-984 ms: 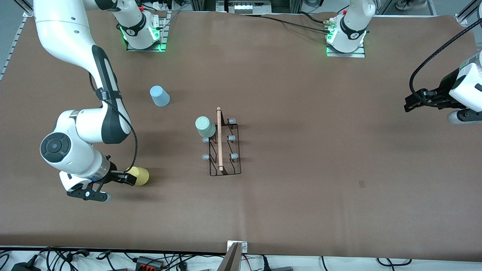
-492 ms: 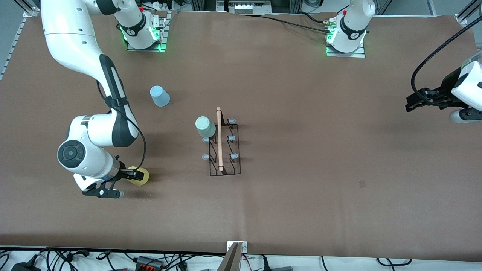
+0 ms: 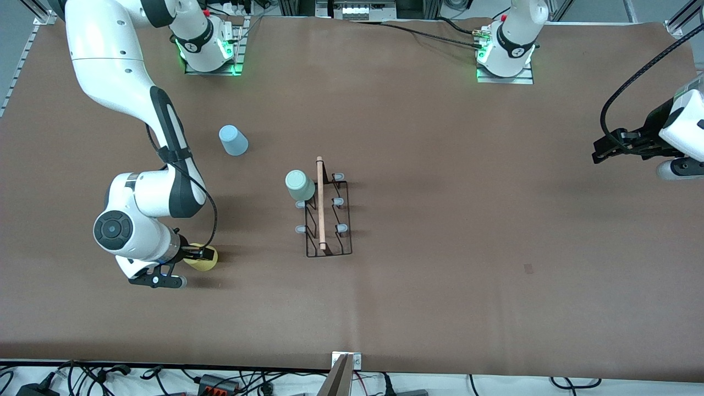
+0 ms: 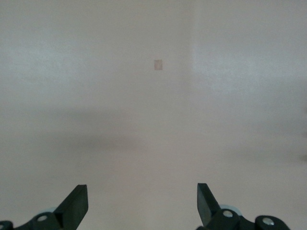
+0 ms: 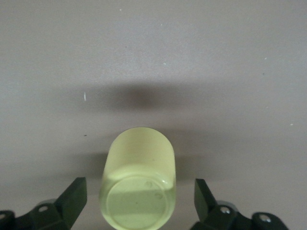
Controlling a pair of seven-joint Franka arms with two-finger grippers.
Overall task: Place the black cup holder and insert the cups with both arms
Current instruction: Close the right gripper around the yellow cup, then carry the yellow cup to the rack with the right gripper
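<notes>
Yellow cup [image 3: 204, 258]: stands upside down on the counter toward the right arm's end, nearer the front camera than the rack; in the right wrist view [image 5: 139, 184] its base faces the camera and it sits between the two fingers.
Change: over the last second I've driven the right arm in toward the cup, so the right end effector [image 3: 195, 254] now straddles it instead of just reaching its end.
Right end effector state: fingers spread wide, a gap on both sides of the cup, nothing gripped yet.
Meaning: my read is pre-grasp is done and closing on the cup comes next.
Black cup holder [image 3: 326, 212]: already set mid-counter, wooden handle running near-to-far, pegs in two rows.
Green cup [image 3: 300, 185]: upside down on the farthest peg of the row toward the right arm's end.
Blue cup [image 3: 233, 140]: upside down on the counter, farther from the front camera than the rack, untouched.
Left end effector [image 3: 608, 149]: open and empty, waiting over the counter's edge at the left arm's end; hardly shifted.
Progress: one cup racked, two to go.
</notes>
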